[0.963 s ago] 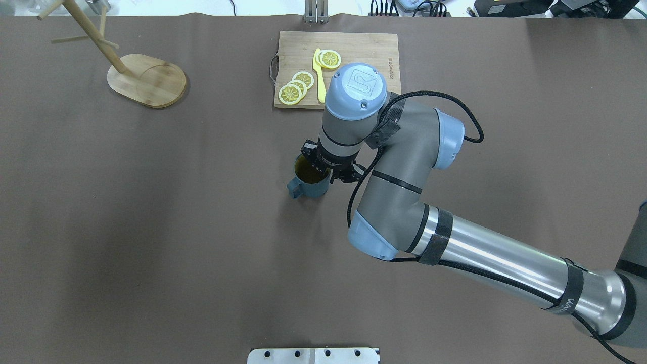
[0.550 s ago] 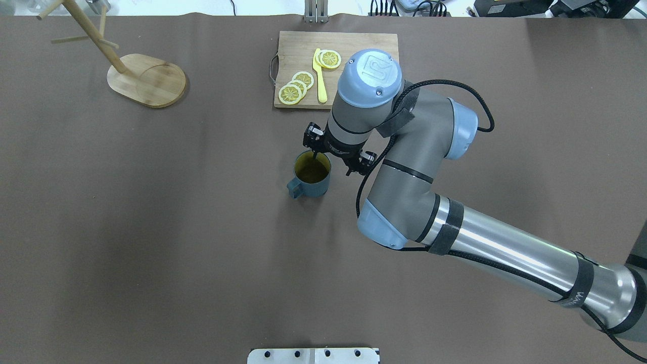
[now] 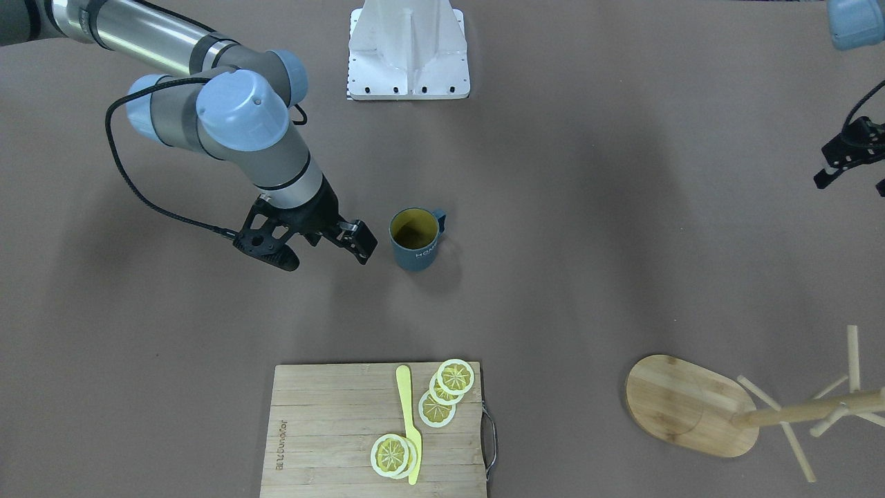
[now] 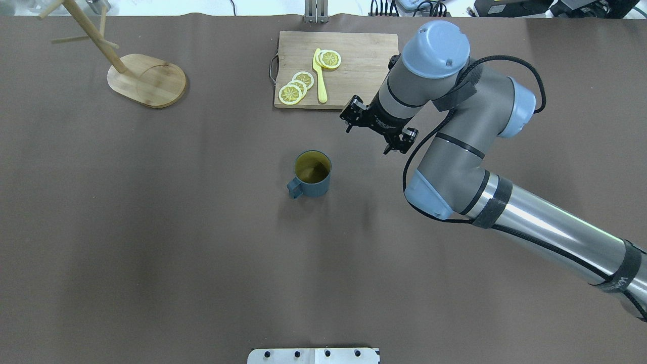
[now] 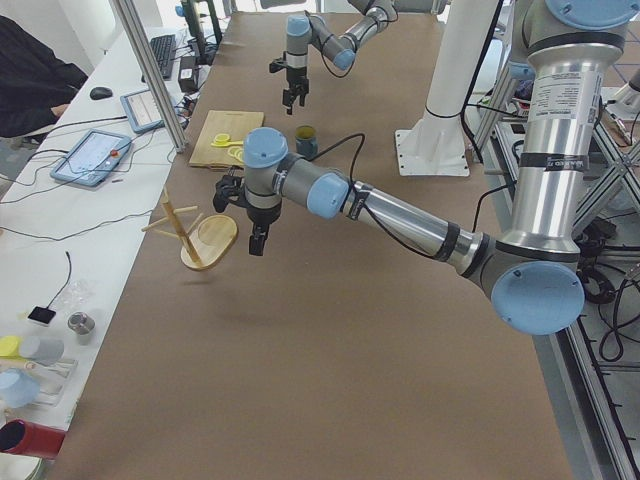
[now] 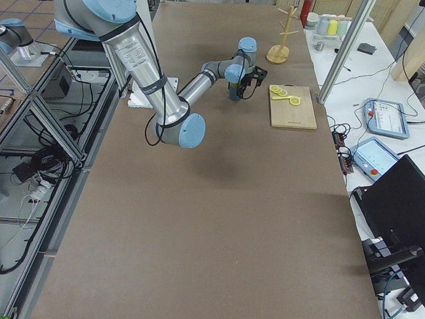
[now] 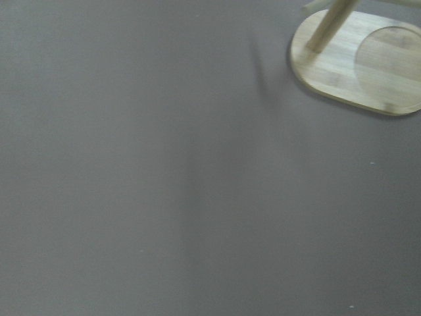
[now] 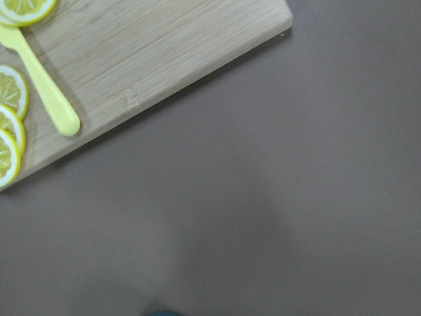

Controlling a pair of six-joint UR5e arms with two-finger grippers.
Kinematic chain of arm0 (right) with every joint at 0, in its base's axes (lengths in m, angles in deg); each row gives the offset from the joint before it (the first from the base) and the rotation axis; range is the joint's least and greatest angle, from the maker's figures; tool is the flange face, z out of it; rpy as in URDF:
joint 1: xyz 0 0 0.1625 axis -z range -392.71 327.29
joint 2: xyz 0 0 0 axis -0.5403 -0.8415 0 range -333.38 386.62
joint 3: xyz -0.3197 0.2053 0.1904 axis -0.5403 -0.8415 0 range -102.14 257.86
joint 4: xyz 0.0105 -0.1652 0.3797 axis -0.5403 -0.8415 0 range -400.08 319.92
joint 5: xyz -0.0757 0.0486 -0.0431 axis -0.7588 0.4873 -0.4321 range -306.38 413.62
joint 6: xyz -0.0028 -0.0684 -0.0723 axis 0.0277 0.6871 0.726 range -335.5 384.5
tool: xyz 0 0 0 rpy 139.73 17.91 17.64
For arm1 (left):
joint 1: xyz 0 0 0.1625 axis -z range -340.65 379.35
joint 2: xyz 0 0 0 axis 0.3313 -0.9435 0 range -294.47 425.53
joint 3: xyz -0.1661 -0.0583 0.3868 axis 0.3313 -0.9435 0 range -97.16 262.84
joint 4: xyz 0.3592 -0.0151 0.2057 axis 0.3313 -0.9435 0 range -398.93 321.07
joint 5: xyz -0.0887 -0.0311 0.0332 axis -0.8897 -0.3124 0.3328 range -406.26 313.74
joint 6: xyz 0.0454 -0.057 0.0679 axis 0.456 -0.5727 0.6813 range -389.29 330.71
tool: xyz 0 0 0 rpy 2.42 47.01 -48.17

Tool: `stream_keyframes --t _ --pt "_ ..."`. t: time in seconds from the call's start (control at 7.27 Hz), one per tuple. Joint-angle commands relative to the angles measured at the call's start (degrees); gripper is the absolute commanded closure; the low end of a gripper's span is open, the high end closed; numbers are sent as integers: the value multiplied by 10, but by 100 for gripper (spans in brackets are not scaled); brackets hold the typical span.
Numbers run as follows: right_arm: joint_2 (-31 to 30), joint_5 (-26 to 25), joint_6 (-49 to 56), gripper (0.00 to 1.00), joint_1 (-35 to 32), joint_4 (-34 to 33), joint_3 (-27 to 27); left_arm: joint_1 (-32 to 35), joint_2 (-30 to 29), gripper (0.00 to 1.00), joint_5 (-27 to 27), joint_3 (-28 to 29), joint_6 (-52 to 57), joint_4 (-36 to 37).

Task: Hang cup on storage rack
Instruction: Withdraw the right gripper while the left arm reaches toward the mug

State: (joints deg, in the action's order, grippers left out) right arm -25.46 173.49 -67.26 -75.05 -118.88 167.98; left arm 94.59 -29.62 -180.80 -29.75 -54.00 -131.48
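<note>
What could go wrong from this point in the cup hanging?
1. The cup stands free and the right end effector is open beside it, so an approach could knock it over.
2. The storage rack stands far off near the left end effector; its thin pegs could miss the handle.

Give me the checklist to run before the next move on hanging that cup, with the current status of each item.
1. Cup upright and standing alone on the table: ok.
2. Right gripper jaws open and empty: ok.
3. Right gripper lined up with the cup: not ok; it is off to one side, near the cutting board.
4. Handle unobstructed: ok.
5. Storage rack standing, visible pegs bare: ok.
</note>
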Motion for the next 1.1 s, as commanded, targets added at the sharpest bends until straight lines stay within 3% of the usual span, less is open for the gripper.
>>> stream_keyframes --t 0.0,0.28,0.41,0.83,0.96 --pt "-40 43 26 0 -42 0 25 -83 -41 1 3 -42 -128 -6" --pt "-68 62 46 0 -68 -1 41 -163 -120 2 50 -31 -191 -6" --pt "-88 77 69 0 -83 -1 51 -187 -140 2 113 -26 -185 -16" --pt "-105 82 92 0 -96 0 58 -294 -164 2 206 93 -188 -270" --pt "-106 85 93 0 -100 0 58 -326 -167 2 227 95 -185 -273"
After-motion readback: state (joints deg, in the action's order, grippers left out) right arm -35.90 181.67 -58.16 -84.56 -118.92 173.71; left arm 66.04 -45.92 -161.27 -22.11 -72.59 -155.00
